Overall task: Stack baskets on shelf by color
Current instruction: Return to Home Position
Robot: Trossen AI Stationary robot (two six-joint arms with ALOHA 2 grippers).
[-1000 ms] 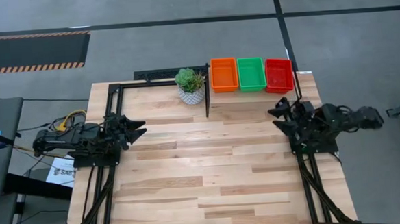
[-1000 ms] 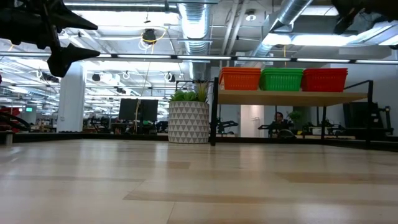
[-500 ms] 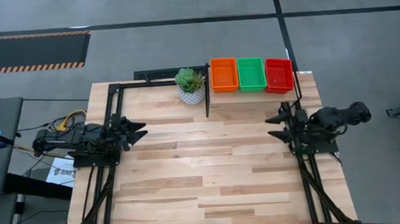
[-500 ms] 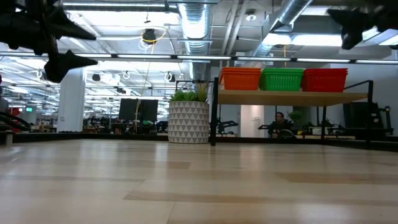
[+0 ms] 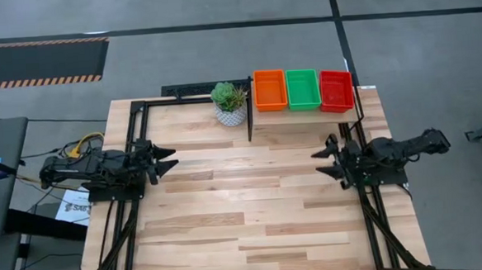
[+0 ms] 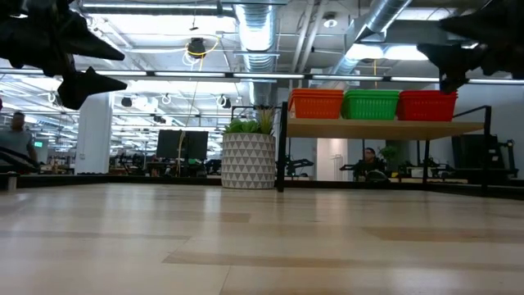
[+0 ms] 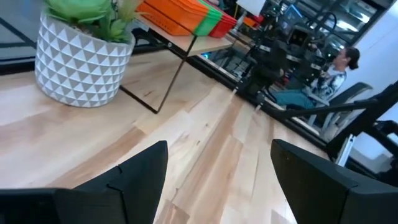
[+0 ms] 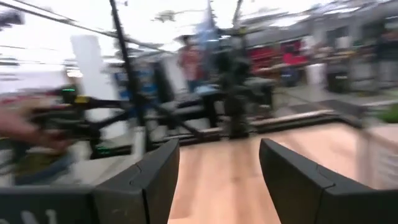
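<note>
As the baskets [image 5: 303,89] sit colour-sorted on the shelf [image 6: 385,128] at the tabletop's [image 5: 253,217] far right corner, left gripper [image 5: 169,158] and right gripper [image 5: 318,162] hang wide and empty over its side edges. I'd judge the baskets light and flexible, best pinched by a rim.

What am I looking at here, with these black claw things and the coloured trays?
These are two robot arms working at a wooden table. One picture looks straight down from above, one looks level across the tabletop, and the other two come from a camera on each arm's wrist. The dark shapes at the bottom of those two are that arm's own jaws.

From above, the left arm sits at the table's left edge and the right arm at its right edge. Both pairs of jaws are open and hold nothing.

At the far side, a raised shelf carries orange baskets, green baskets and red baskets side by side. A plant in a white pot stands beside the shelf.
</note>
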